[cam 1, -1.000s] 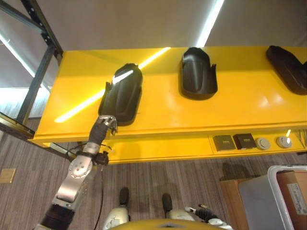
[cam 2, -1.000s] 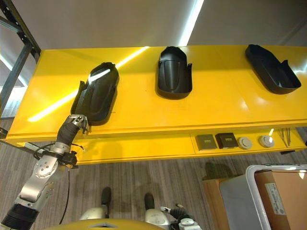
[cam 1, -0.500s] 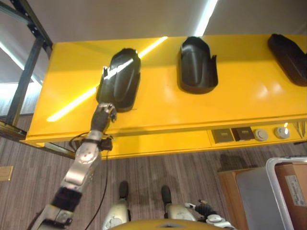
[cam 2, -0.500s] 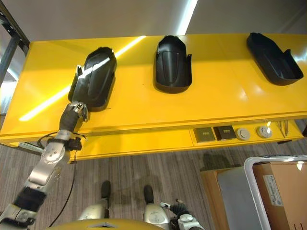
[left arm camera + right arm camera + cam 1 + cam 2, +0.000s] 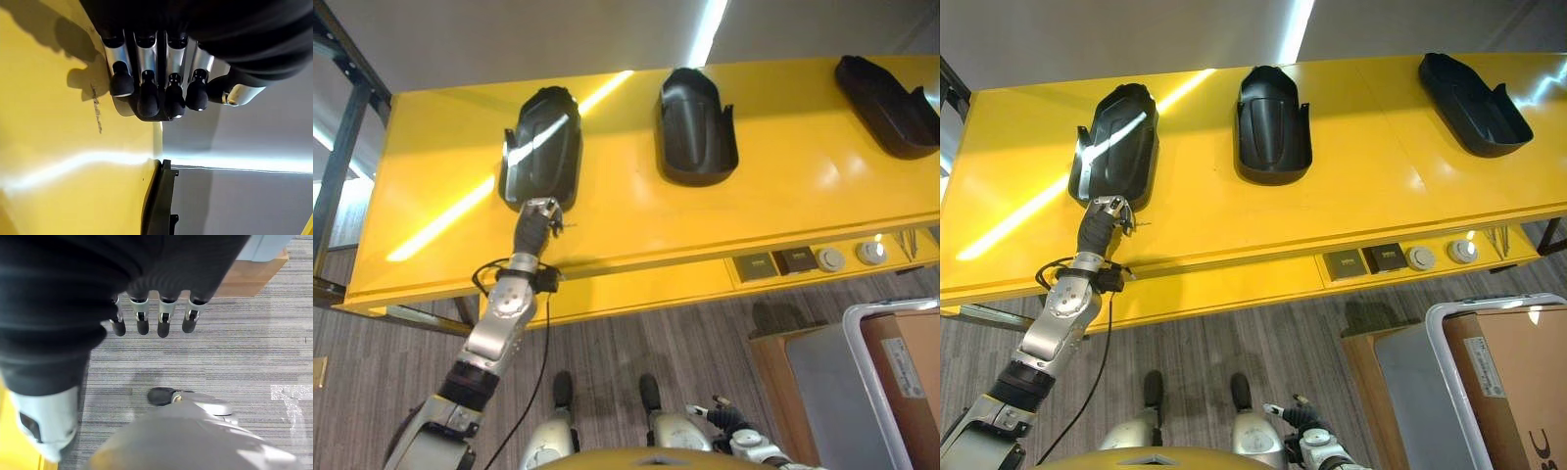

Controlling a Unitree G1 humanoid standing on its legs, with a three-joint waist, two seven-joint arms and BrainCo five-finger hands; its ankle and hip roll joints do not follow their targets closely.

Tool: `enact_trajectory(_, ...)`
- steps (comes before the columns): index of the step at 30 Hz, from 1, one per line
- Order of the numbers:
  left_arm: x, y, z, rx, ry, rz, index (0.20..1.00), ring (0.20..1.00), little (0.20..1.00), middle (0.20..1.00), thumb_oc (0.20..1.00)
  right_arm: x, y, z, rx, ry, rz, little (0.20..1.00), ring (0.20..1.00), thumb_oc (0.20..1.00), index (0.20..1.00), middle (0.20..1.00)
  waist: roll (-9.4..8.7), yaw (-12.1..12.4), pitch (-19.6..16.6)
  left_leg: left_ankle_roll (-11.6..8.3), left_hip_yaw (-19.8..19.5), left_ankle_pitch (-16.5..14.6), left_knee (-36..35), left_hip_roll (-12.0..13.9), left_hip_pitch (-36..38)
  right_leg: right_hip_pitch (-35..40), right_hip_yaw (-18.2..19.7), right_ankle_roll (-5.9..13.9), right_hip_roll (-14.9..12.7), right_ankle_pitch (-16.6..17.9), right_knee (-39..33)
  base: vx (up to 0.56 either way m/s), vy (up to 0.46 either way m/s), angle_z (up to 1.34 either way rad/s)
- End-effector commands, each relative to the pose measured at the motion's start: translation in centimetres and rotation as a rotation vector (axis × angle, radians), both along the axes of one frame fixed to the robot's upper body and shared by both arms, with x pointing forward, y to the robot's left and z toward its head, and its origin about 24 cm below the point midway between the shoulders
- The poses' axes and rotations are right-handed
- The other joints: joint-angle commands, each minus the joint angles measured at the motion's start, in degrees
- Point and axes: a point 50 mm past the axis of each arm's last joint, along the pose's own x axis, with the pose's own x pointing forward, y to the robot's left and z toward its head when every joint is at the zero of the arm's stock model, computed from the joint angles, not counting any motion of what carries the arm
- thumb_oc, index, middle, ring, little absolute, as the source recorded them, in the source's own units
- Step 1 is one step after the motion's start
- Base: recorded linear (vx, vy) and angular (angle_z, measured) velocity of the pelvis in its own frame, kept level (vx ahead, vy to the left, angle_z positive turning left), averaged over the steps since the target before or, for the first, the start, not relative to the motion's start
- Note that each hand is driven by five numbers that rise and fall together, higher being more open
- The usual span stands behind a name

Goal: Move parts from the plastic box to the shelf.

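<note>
Left hand point(image 5: 537, 217) at left part point(image 5: 541, 147) on shelf point(image 5: 636, 220), contact unclear.

a striped grey carpeted floor point(image 5: 1234, 338) is being seen below. a brown cardboard carton point(image 5: 1518, 377) is sitting at the lower right. two small dark square plates point(image 5: 1364, 260) and two round white knobs point(image 5: 1441, 254) are being shown side by side in a row on a yellow lower shelf. a dark metal frame post point(image 5: 340, 157) is standing at the far left. a bright ceiling light strip point(image 5: 1295, 29) is glowing overhead.
</note>
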Motion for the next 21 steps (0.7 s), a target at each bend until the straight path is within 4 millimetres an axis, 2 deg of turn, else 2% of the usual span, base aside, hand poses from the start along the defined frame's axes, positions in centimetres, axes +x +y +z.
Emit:
enact_trajectory(1, -0.5, 0.8, 2.7, 0.019, -0.160, -0.005, 0.200, 0.200, 0.200, 0.200, 0.200, -1.3, 1.3, -0.7, 0.019, 0.038, -0.034, 1.000, 1.000, 1.000, 1.000, 1.000, -1.90, 1.13, -1.48, -0.89, -1.19, -4.35, -0.49, 2.63, 2.17, -0.81, -2.23, 1.34, -3.13, -1.74, 0.11, 0.00, 0.000, 0.00)
enact_trajectory(3, -1.1, 1.1, 2.5, 0.026, -0.158, -0.011, 0.200, 0.200, 0.200, 0.200, 0.200, -1.3, 1.2, -0.6, 0.020, 0.036, -0.041, 1.000, 1.000, 1.000, 1.000, 1.000, -1.91, 1.37, -1.70, -0.93, -1.42, -4.44, -0.49, 2.58, 2.69, -0.09, -2.53, 1.27, -3.11, -1.93, 0.11, 0.03, -0.007, 0.04)
enact_trajectory(4, -2.3, 1.5, 2.1, 0.061, -0.154, -0.028, 0.200, 0.200, 0.200, 0.200, 0.200, -1.5, 1.2, -0.7, 0.022, 0.045, -0.054, 1.000, 1.000, 1.000, 1.000, 1.000, -1.99, 2.15, -2.44, -0.97, -1.76, -4.71, -0.49, 2.60, 3.58, 1.24, -3.17, 1.29, -3.19, -2.27, 0.17, 0.04, -0.008, 0.05)
enact_trajectory(6, -2.9, 1.7, 1.7, 0.069, -0.141, -0.030, 0.200, 0.200, 0.200, 0.200, 0.200, -1.8, 1.2, -0.8, 0.025, 0.058, -0.059, 1.000, 1.000, 1.000, 1.000, 1.000, -2.06, 2.39, -2.76, -0.93, -1.80, -4.96, -0.49, 2.63, 4.26, 2.06, -3.48, 1.28, -3.29, -2.49, 0.19, 0.03, -0.008, 0.11)
enact_trajectory(8, -4.4, 2.4, 1.1, 0.105, -0.137, -0.017, 0.200, 0.200, 0.200, 0.200, 0.200, -1.9, 1.5, -0.9, 0.033, 0.062, -0.072, 1.000, 1.000, 1.000, 1.000, 1.000, -2.28, 3.20, -3.52, -0.82, -2.07, -5.42, -0.49, 2.68, 5.59, 3.43, -4.00, 1.19, -3.39, -3.04, 0.65, 0.01, -0.012, 0.16)
enact_trajectory(9, -5.2, 2.7, 0.6, 0.138, -0.130, 0.003, 0.479, 0.479, 0.479, 0.479, 0.479, -1.8, 1.6, -0.9, 0.037, 0.056, -0.078, 1.000, 1.000, 1.000, 1.000, 1.000, -2.46, 3.73, -3.93, -0.75, -2.39, -5.64, -0.45, 2.73, 6.39, 4.19, -4.13, 1.07, -3.33, -3.60, 1.18, 0.01, -0.027, 0.20)
enact_trajectory(10, -6.0, 3.3, -0.4, 0.231, -0.110, 0.036, 1.000, 1.000, 1.000, 1.000, 1.000, -1.8, 1.8, -0.9, 0.039, 0.053, -0.094, 1.000, 1.000, 1.000, 1.000, 1.000, -2.70, 4.39, -4.67, -0.72, -2.92, -5.97, -0.34, 2.78, 7.00, 5.02, -4.50, 0.94, -3.24, -4.15, 1.66, -0.02, -0.026, 0.18)
enact_trajectory(12, -6.6, 3.9, -1.4, 0.390, -0.115, 0.102, 1.000, 1.000, 1.000, 1.000, 1.000, -2.0, 1.9, -1.0, 0.027, 0.055, -0.102, 1.000, 1.000, 1.000, 1.000, 1.000, -2.85, 5.25, -5.39, -0.69, -3.64, -5.77, -0.14, 2.77, 7.33, 5.67, -5.09, 0.96, -3.28, -4.48, 2.22, -0.02, -0.016, 0.21)
enact_trajectory(13, -6.9, 4.1, -2.5, 0.432, -0.092, 0.133, 1.000, 1.000, 1.000, 1.000, 1.000, -2.1, 2.0, -1.0, 0.013, 0.063, -0.104, 1.000, 1.000, 1.000, 1.000, 1.000, -2.87, 5.77, -5.72, -0.69, -4.15, -5.84, -0.06, 2.76, 7.58, 6.23, -5.67, 0.95, -3.37, -4.87, 2.50, 0.00, -0.010, 0.25)
enact_trajectory(14, -6.9, 4.1, -2.5, 0.432, -0.092, 0.133, 1.000, 1.000, 1.000, 1.000, 1.000, -2.1, 2.0, -1.0, 0.013, 0.063, -0.104, 1.000, 1.000, 1.000, 1.000, 1.000, -2.87, 5.75, -5.71, -0.69, -4.17, -5.84, -0.06, 2.76, 7.58, 6.25, -5.69, 0.95, -3.37, -4.87, 2.50, 0.01, -0.034, 0.28)
enact_trajectory(15, -7.5, 4.5, -4.7, 0.506, -0.017, 0.154, 1.000, 1.000, 1.000, 1.000, 1.000, -2.3, 2.0, -1.1, -0.012, 0.074, -0.107, 1.000, 1.000, 1.000, 1.000, 1.000, -2.89, 6.71, -6.20, -0.64, -5.13, -5.97, 0.25, 2.77, 7.93, 7.17, -6.39, 0.87, -3.40, -5.39, 2.90, 0.01, -0.028, 0.22)
enact_trajectory(16, -7.5, 4.5, -4.7, 0.506, -0.018, 0.154, 1.000, 1.000, 1.000, 1.000, 1.000, -2.3, 2.0, -1.1, -0.011, 0.074, -0.108, 1.000, 1.000, 1.000, 1.000, 1.000, -2.90, 6.66, -6.14, -0.64, -5.22, -5.97, 0.25, 2.75, 7.98, 7.28, -6.49, 0.87, -3.41, -5.41, 2.87, 0.00, -0.047, 0.24)
enact_trajectory(17, -8.5, 5.1, -6.4, 0.575, 0.049, 0.148, 1.000, 1.000, 1.000, 1.000, 1.000, -2.3, 2.0, -1.1, -0.029, 0.072, -0.116, 1.000, 1.000, 1.000, 1.000, 1.000, -2.71, 7.70, -6.32, -0.55, -6.10, -6.00, 0.54, 2.74, 8.09, 7.85, -7.10, 0.75, -3.40, -5.89, 3.34, 0.00, -0.029, 0.20)
enact_trajectory(18, -9.1, 5.4, -7.2, 0.632, 0.070, 0.137, 1.000, 1.000, 1.000, 1.000, 1.000, -2.1, 2.1, -1.0, -0.040, 0.058, -0.113, 1.000, 1.000, 1.000, 1.000, 1.000, -2.64, 8.10, -6.40, -0.60, -6.62, -6.04, 0.74, 2.65, 8.08, 8.19, -7.52, 0.68, -3.33, -6.23, 3.63, 0.00, -0.033, 0.16)
enact_trajectory(21, -11.0, 6.5, -10.1, 0.688, 0.212, 0.146, 1.000, 1.000, 1.000, 1.000, 1.000, -1.6, 2.4, -0.9, -0.045, 0.027, -0.093, 1.000, 1.000, 1.000, 1.000, 1.000, -2.60, 8.96, -6.49, -0.76, -7.83, -6.57, 1.31, 2.57, 8.50, 9.10, -8.22, 0.35, -3.19, -7.33, 4.50, 0.02, -0.018, 0.24)
